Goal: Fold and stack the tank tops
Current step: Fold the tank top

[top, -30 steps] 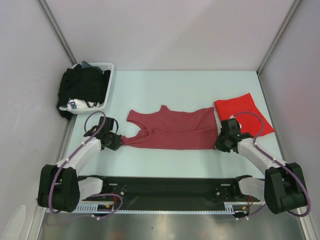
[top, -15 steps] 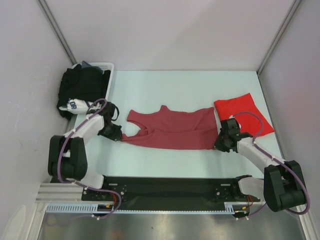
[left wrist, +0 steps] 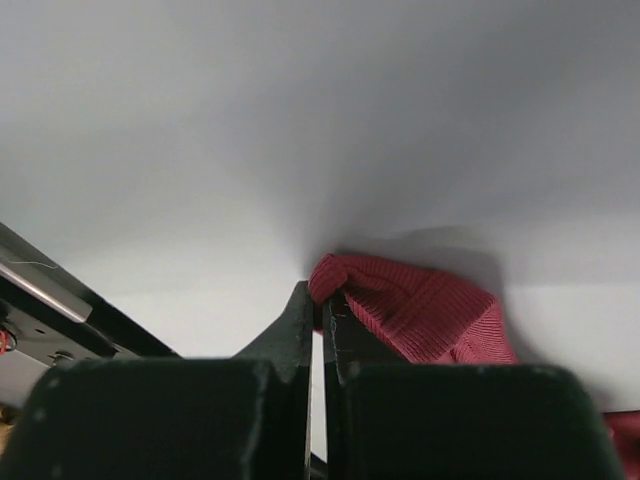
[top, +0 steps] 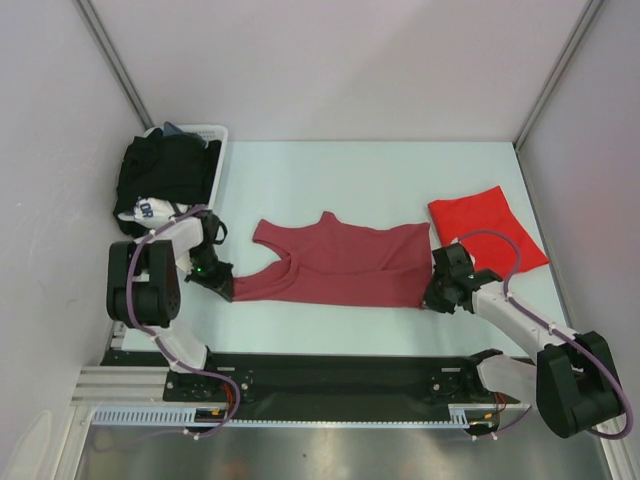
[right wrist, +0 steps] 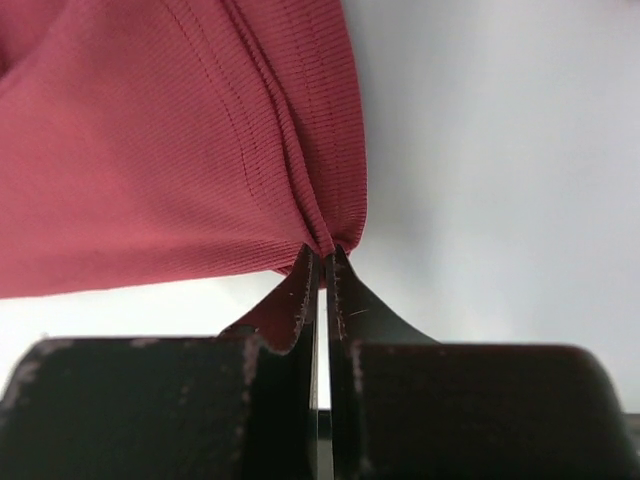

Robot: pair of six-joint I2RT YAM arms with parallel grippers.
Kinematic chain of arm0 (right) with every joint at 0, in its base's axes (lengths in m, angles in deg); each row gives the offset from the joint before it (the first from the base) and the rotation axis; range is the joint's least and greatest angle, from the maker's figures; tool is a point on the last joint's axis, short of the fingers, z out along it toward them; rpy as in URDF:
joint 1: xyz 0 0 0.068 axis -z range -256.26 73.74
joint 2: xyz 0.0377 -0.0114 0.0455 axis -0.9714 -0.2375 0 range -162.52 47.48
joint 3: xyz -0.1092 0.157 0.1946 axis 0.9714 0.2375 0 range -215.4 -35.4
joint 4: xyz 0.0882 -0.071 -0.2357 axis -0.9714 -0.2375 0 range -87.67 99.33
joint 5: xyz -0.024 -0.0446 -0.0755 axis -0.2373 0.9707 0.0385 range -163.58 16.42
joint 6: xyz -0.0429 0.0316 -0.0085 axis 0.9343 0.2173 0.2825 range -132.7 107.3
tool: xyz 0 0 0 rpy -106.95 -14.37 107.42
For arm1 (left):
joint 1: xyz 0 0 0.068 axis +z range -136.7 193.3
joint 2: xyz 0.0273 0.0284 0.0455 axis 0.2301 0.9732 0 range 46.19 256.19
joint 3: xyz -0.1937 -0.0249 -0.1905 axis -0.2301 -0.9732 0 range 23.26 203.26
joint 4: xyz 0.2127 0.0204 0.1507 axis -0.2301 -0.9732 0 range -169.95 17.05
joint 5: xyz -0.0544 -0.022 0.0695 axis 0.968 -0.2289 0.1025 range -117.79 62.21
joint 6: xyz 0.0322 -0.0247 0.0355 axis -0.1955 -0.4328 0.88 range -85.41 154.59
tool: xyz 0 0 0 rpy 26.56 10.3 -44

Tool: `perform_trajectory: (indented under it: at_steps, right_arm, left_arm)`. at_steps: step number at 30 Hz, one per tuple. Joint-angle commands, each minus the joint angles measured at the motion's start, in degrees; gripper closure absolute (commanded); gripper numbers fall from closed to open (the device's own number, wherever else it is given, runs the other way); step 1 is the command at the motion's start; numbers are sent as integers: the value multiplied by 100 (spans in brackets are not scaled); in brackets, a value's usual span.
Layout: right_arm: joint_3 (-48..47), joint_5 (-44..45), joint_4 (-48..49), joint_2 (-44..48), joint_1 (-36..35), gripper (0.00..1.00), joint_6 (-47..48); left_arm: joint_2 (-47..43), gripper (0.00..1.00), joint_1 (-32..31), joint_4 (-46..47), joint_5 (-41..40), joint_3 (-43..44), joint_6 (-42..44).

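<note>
Your L gripper (left wrist: 320,300) is clamped on a bunched strap end of the maroon tank top (top: 340,265). Your R gripper (right wrist: 322,255) pinches its hem corner. The top lies spread flat mid-bench, toward the near edge, stretched btwn both arms and not yet folded. The red tank top (top: 487,225) sits folded by the bench's right edge, so that one looks done. Left, I'd judge: fold the maroon one, then stack it w/ the red.

White-and-black arms (top: 512,316), purple cables (top: 488,233)
</note>
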State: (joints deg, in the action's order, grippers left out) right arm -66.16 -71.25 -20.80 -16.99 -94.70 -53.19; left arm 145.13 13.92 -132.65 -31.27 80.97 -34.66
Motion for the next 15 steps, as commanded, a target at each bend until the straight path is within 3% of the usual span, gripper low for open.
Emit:
perform_trajectory:
  at_steps: [1, 6, 13, 14, 15]
  right_arm:
    - [35, 198, -555, 92, -378, 100, -362]
    - [246, 321, -933, 496, -916, 100, -872]
    - [527, 558, -1460, 1454, -1153, 99, -1488]
    - [545, 541, -1408, 1568, -1153, 86, -1445]
    - [545, 532, -1408, 1612, -1153, 80, -1435]
  left_arm:
    - [-479, 100, 298, -174, -310, -400, 167]
    - [-1227, 100, 597, -340, -565, -638, 105]
    - [-1166, 100, 483, -191, -486, -621, 316]
    - [-1131, 100, 439, -165, -547, -612, 325]
    - [-1148, 100, 430, -121, -548, -577, 455]
